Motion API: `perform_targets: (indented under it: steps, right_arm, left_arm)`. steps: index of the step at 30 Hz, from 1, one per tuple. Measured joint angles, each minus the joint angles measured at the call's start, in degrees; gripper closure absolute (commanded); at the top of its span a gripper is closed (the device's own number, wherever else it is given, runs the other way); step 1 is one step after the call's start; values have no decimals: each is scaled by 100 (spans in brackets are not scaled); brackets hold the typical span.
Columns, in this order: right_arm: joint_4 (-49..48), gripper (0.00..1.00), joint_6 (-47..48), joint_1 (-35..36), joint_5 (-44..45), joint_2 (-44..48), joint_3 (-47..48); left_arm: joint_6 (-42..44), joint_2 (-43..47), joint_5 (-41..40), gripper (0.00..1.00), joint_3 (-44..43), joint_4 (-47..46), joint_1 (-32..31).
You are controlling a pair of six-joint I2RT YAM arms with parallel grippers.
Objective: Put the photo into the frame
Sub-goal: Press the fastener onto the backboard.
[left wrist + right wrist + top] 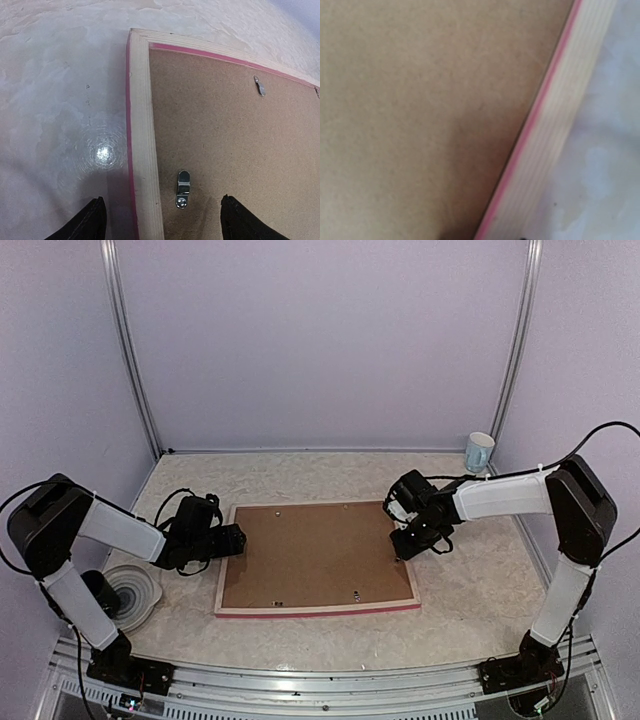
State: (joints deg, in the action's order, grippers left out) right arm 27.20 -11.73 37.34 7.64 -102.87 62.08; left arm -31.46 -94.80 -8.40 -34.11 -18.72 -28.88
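Near left corner of the table point(470, 590): a pale round dish point(133, 592) sits beside the left arm's base.
Frame point(318, 610): lies face down mid-table, pale wood back upward, pink edge showing along its near side.
Backing board point(315, 555): brown and seated inside the frame's back, with small metal clips point(183, 189) on it.
Photo: not visible anywhere; whether it lies under the board cannot be told.
Left gripper point(238, 538): at the frame's left edge, jaws wide apart astride the rail, holding nothing.
Right gripper point(404, 545): low over the frame's right edge; its jaws are partly apart.
Far right corner: a pale mug point(479, 451).
Progress: judged uncertain. With the board in place, either the photo is already inside or the board has yet to come out.
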Motion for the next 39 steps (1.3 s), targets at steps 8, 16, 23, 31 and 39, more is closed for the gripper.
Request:
perform_targets:
  steps: [8,16,23,31,39]
  right_arm:
    - [136,73,170,0,22,35,0]
    - [317,70,188,0,-4,35,72]
    - [752,52,278,0,-55,35,219]
    - [1078,48,304,-2,-184,35,326]
    - [1241,48,264,0,-129,35,389]
  left_arm:
    - [0,0,7,23,0,-4,20]
    - [0,0,22,23,0,-9,26]
    - [0,0,24,22,0,-9,26]
    - [0,2,26,22,0,-9,26]
    - [-2,2,28,23,0,-9,26]
